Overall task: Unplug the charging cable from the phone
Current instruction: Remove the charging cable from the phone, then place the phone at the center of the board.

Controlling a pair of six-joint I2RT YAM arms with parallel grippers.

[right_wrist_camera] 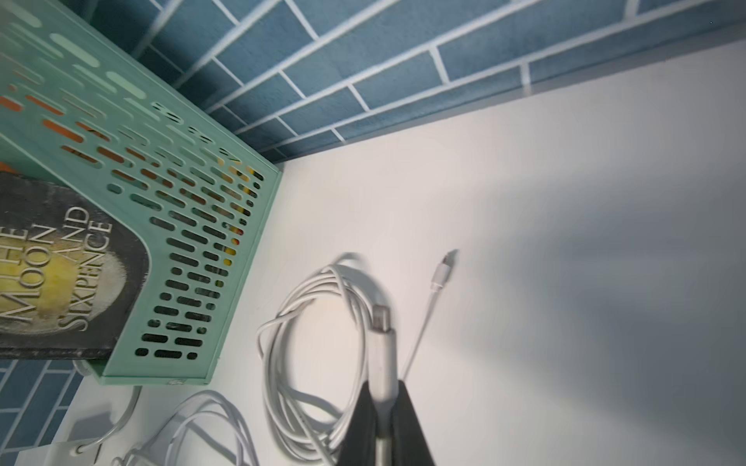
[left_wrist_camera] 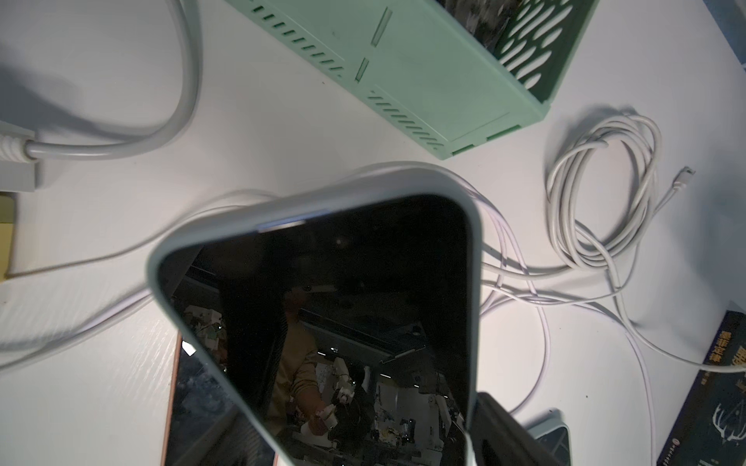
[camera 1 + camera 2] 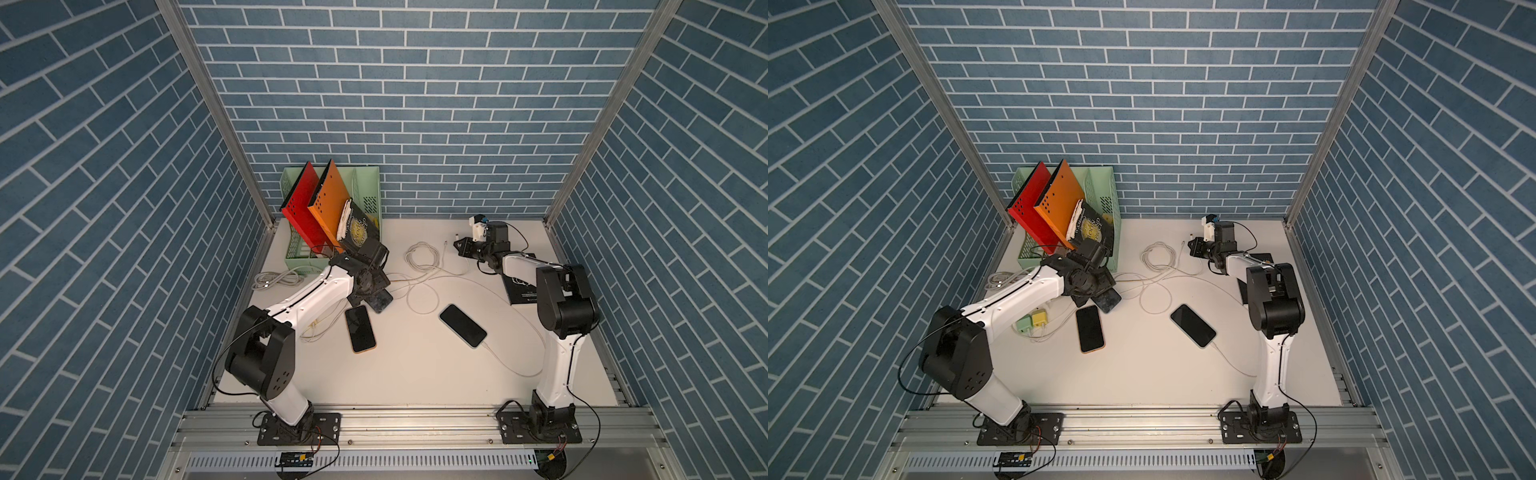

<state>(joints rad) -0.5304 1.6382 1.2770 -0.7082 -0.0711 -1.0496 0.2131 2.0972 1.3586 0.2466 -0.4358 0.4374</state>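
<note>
We judge it unplugged: left gripper clasps the grey-cased black phone just left of the worktop's middle, right gripper pinches the white cable plug, tip bare, near the far edge. Next, we lay both down.

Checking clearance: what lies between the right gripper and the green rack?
A coiled white cable and a loose plug end, seen in both top views.

Left claw spread wide, held low; right claw pinched tight, stretched far forward.
</note>
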